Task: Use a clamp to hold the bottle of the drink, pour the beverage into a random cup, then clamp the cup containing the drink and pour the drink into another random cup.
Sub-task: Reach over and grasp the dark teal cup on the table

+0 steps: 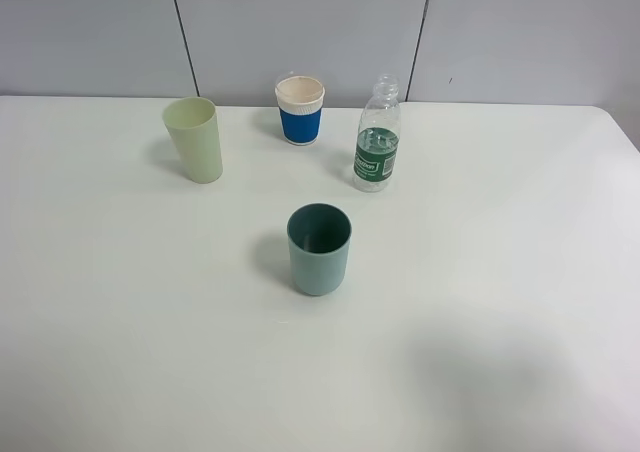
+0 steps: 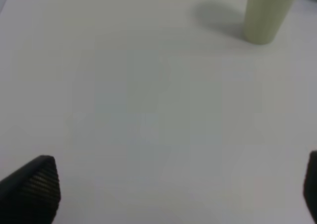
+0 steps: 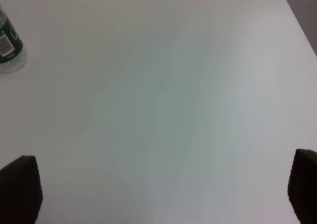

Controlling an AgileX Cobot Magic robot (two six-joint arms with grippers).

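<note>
The clear ribbed bottle (image 1: 378,136) with a green label stands uncapped at the back, right of centre, with clear beverage (image 1: 377,167) in its lower part; its base (image 3: 9,49) shows in the right wrist view. The teal cup (image 1: 320,248) stands upright in the middle of the table, and I cannot tell whether it holds liquid. The pale yellow-green tapered cup (image 1: 195,138) stands at the back left, its lower part (image 2: 265,16) in the left wrist view. Neither arm shows in the high view. My left gripper (image 2: 178,189) and right gripper (image 3: 163,189) are open over bare table, holding nothing.
A white paper cup with a blue sleeve (image 1: 300,110) stands at the back between the tapered cup and the bottle. The white table (image 1: 500,302) ends at a grey wall behind and at an edge on the far right.
</note>
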